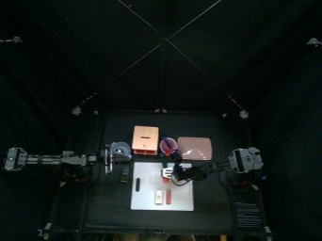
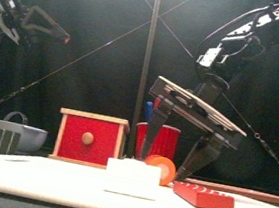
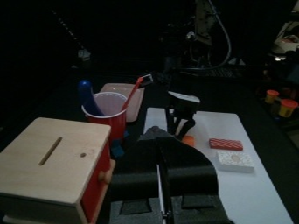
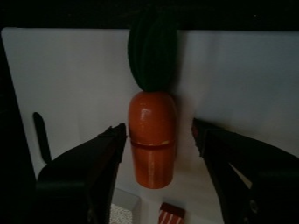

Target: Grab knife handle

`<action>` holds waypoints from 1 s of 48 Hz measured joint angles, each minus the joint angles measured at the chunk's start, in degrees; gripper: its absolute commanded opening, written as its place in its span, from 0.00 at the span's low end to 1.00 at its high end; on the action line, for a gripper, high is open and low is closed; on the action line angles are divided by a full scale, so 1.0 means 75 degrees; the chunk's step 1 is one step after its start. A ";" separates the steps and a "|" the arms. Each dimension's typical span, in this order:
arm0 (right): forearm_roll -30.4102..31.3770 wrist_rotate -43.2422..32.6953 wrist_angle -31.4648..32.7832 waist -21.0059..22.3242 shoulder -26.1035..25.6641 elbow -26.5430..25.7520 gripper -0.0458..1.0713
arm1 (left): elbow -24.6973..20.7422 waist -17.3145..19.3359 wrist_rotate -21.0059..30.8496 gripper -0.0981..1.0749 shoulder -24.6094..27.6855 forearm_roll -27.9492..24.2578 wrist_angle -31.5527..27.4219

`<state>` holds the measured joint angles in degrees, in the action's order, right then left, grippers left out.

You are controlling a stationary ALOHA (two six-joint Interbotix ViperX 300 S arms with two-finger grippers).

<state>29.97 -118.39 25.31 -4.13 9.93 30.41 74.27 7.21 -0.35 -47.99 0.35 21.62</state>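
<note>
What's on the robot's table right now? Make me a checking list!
surface: black table with a white cutting board on it
job's things: carrot on the board; no knife clearly made out; a blue and a red handle stand in the red cup
clutter: red block and white block on the board; wooden box and pink container behind it
grippers: right gripper open, a jaw on each side of the carrot, not touching it; left gripper shut, holding nothing, off at the table's left
cables: nothing seen clearly
surroundings: black curtains all round
</note>
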 measured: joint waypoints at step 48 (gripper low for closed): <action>0.0586 0.1805 0.1488 -0.0152 -0.2508 -0.0258 0.91 | 0.0023 0.0152 0.0000 0.08 0.0000 0.0000 -0.0023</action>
<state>34.37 -104.85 36.47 -5.27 -8.88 28.48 74.44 8.35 -0.35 -47.99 0.35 21.45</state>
